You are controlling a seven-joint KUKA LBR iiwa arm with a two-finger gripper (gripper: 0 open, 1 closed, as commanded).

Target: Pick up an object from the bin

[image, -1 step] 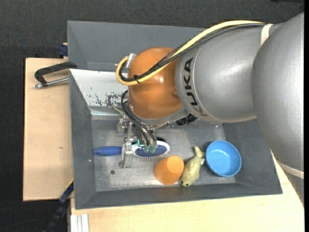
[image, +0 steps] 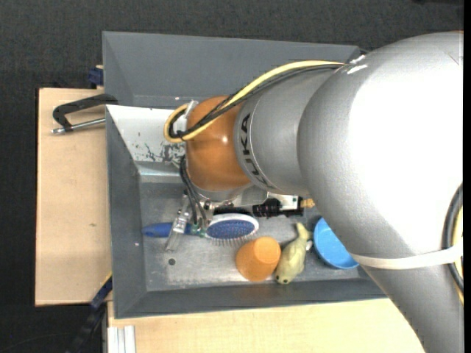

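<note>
My gripper [image: 179, 225] is low in the bin's left half, under the orange wrist cover, down near the floor. Just to its right lies an oval blue brush head with white bristles [image: 232, 228]. A slim blue piece [image: 155, 232] sticks out to the gripper's left, in line with the brush; whether it is the brush's handle I cannot tell. The gripper stands over the stretch between these two. Whether anything sits in its grasp is hidden.
An orange cup [image: 258, 259] lies on its side near the front wall, a pale yellow banana-shaped thing [image: 291, 256] right of it, then a blue dish [image: 332, 245]. A black and yellow part of my gripper shows behind the brush. The arm covers the bin's right and back.
</note>
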